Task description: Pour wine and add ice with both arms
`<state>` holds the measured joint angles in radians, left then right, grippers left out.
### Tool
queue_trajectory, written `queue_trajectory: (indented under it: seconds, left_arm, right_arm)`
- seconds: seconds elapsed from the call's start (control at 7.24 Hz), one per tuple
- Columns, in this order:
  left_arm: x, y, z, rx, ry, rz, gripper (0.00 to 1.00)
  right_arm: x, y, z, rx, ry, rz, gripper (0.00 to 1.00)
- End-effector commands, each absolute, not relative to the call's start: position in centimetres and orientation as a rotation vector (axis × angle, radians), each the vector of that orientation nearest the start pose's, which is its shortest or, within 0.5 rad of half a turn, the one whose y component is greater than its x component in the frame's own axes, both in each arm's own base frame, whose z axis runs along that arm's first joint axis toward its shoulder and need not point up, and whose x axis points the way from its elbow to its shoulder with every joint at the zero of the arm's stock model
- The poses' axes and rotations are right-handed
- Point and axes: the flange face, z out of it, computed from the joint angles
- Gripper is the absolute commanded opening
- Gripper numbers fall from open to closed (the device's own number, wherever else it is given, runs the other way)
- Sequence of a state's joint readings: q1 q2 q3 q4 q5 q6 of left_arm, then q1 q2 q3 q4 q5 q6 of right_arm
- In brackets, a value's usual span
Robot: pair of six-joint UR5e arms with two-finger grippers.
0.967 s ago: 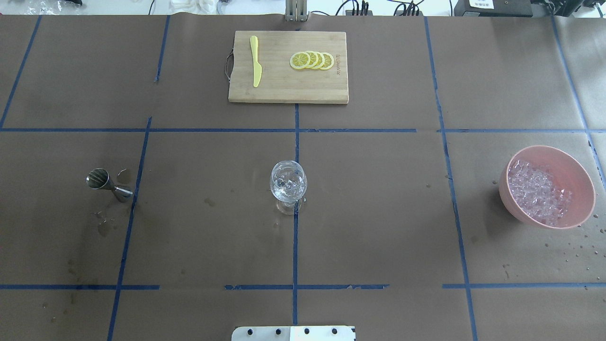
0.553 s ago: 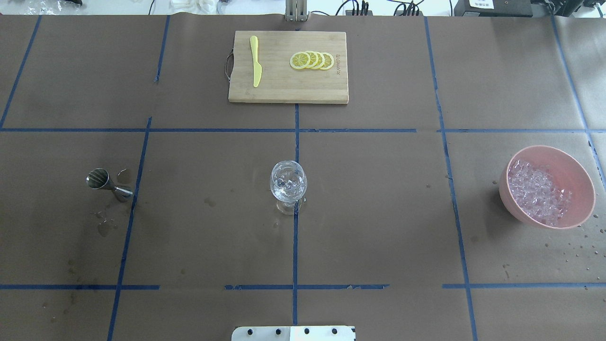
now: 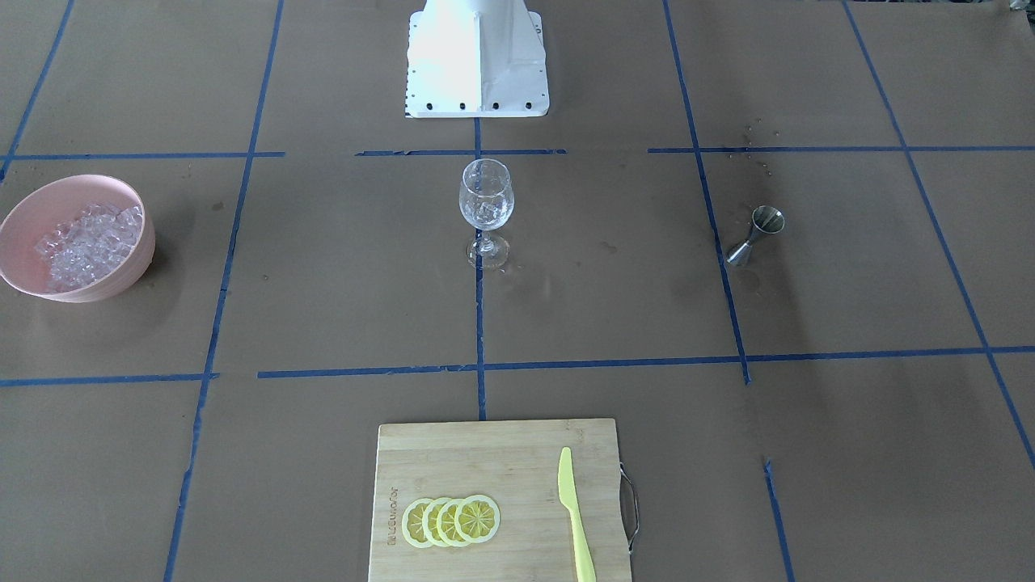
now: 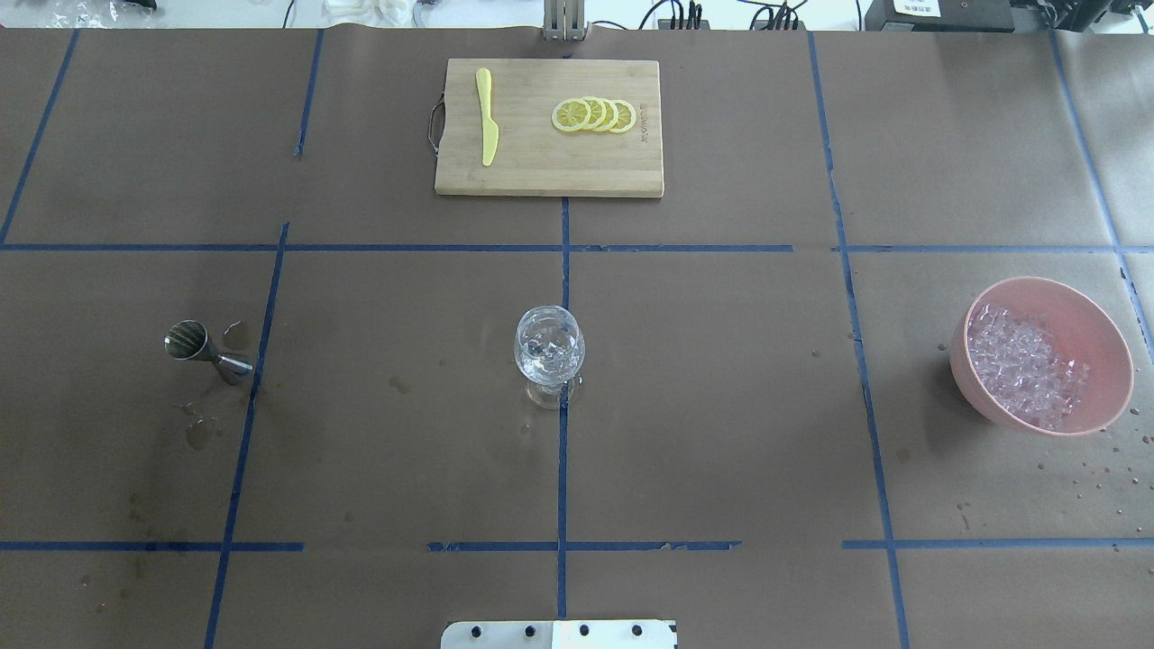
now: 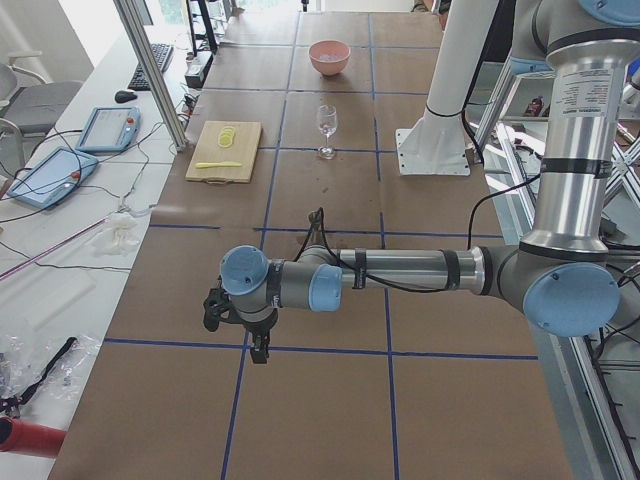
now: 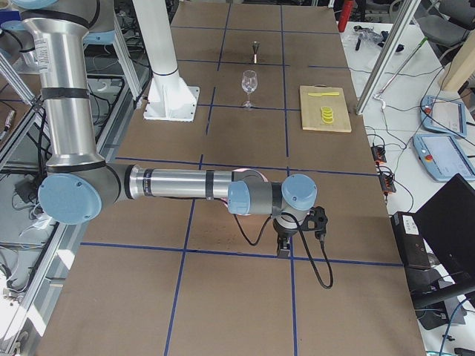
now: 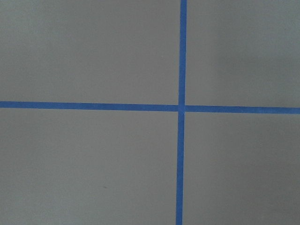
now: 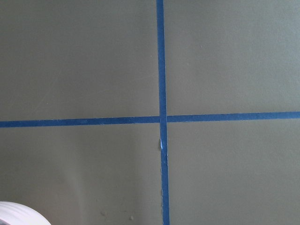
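A clear wine glass (image 4: 549,351) stands at the table's middle and also shows in the front view (image 3: 486,198); clear glinting pieces show inside it. The ice (image 4: 1023,365) fills a pink bowl (image 4: 1107,356) at the right. A steel jigger (image 4: 203,350) stands at the left. Neither gripper shows in the overhead or front view. My left gripper (image 5: 258,345) hangs over the table's left part in the exterior left view. My right gripper (image 6: 285,248) hangs over the right part in the exterior right view. Both are open.
A wooden cutting board (image 4: 541,171) at the back centre bears lemon slices (image 4: 594,114) and a yellow knife (image 4: 487,115). Wet spots lie around the jigger and bowl. Both wrist views show only brown paper with crossing blue tape (image 7: 181,108), but for a pale rounded thing in the right one's lower left corner. The white pedestal (image 3: 477,56) stands at the near edge.
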<state>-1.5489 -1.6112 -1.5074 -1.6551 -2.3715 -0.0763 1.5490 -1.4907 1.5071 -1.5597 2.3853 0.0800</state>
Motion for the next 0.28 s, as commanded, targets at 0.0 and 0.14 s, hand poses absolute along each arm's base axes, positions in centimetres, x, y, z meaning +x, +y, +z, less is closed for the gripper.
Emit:
queue_trajectory:
  seconds: [0.0, 0.14]
  left_arm:
    - [-5.0, -51.48, 65.91, 0.02, 0.802, -0.024, 1.0]
    - [-5.0, -51.49, 65.83, 0.022, 0.802, -0.024, 1.0]
  right_arm:
    - [4.95, -52.88, 64.43, -0.014, -0.815, 0.043, 1.0]
    - [4.95, -52.97, 64.34, -0.011, -0.815, 0.042, 1.0]
